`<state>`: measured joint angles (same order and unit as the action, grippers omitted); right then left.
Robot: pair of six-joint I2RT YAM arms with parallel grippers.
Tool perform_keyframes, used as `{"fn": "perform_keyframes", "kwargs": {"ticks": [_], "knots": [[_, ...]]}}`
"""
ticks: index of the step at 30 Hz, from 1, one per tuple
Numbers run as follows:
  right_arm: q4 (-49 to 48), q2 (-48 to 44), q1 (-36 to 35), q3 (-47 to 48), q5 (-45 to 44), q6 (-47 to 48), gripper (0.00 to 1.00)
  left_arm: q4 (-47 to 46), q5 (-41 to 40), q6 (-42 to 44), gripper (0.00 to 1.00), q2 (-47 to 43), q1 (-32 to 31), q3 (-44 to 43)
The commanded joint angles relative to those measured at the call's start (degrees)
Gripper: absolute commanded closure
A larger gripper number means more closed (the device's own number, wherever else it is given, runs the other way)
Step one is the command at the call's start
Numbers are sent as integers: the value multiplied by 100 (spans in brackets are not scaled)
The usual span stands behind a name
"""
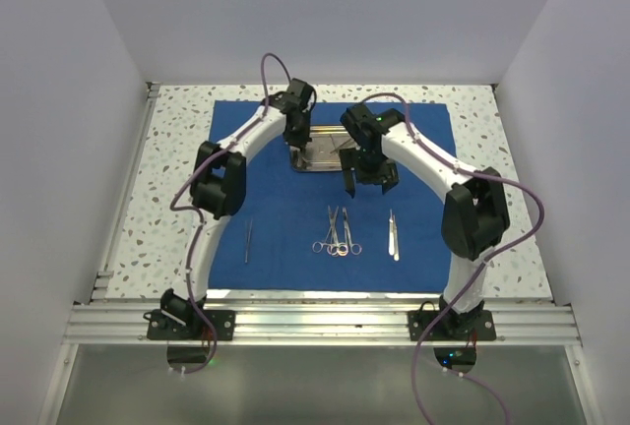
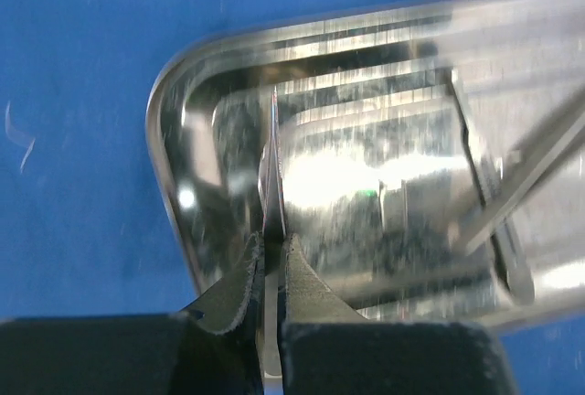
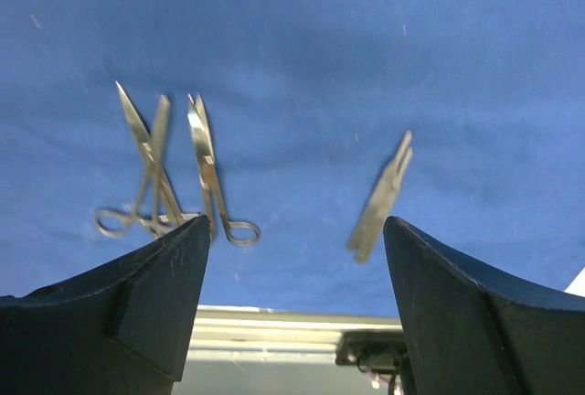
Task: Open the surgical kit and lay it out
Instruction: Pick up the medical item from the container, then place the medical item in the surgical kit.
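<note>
The royal-blue cloth (image 1: 285, 199) lies spread flat on the table. The steel tray (image 1: 317, 161) sits at its far middle. My left gripper (image 1: 295, 140) is over the tray's left end (image 2: 174, 139), shut on a slim silver instrument (image 2: 272, 176) that it holds edge-on. Another silver instrument (image 2: 530, 166) lies in the tray. My right gripper (image 1: 369, 187) is open and empty above the cloth, in front of the tray. On the cloth lie scissors (image 3: 146, 157), forceps (image 3: 212, 171) and scalpel handles. A further slim tool (image 1: 248, 240) lies to the left.
The speckled table (image 1: 177, 150) borders the cloth on all sides. An aluminium rail (image 1: 315, 322) runs along the near edge and shows in the right wrist view (image 3: 274, 331). White walls enclose the left, right and back.
</note>
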<state>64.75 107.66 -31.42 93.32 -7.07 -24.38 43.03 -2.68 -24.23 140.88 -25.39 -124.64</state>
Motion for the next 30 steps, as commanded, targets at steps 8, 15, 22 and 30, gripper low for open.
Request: {"fn": "perform_keyframes", "kwargs": {"ticks": [8, 15, 22, 30], "knots": [[-946, 808, 426, 967, 408, -839, 18, 435, 75, 340, 100, -3416, 43, 3012], [-1605, 1828, 602, 1900, 513, -1534, 21, 338, -242, 244, 100, -5243, 43, 5861], [-1694, 2786, 663, 3418, -223, -2158, 25, -49, -258, -161, 100, -5589, 43, 7005], [-1354, 3278, 655, 4088, -1216, -2290, 32, -40, -365, -293, 0, -5641, 51, 7155]]}}
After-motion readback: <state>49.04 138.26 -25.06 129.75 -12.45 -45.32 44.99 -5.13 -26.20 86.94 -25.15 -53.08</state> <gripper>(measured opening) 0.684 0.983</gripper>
